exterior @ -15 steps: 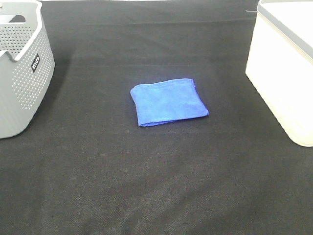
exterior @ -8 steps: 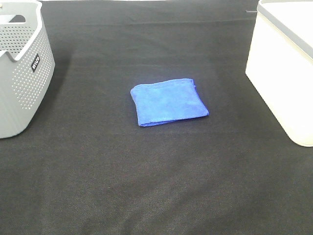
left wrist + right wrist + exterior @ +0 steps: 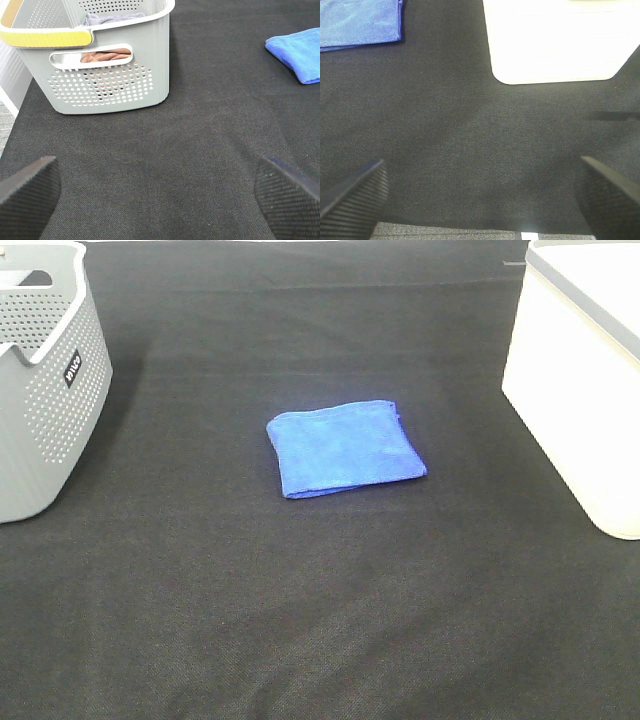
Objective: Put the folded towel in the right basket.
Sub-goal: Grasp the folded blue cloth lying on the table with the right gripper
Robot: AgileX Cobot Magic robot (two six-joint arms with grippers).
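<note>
A folded blue towel (image 3: 344, 447) lies flat on the black cloth near the table's middle. It also shows in the left wrist view (image 3: 298, 51) and the right wrist view (image 3: 360, 22). The right basket (image 3: 590, 380) is white and stands at the right edge; its side shows in the right wrist view (image 3: 555, 40). My left gripper (image 3: 157, 200) is open and empty over bare cloth, well short of the towel. My right gripper (image 3: 480, 200) is open and empty near the table's front edge, between towel and white basket. Neither gripper shows in the high view.
A grey perforated basket (image 3: 45, 380) stands at the left edge. In the left wrist view (image 3: 100, 60) it holds cloths and has a yellow rim part. The black cloth (image 3: 320, 620) covers the table.
</note>
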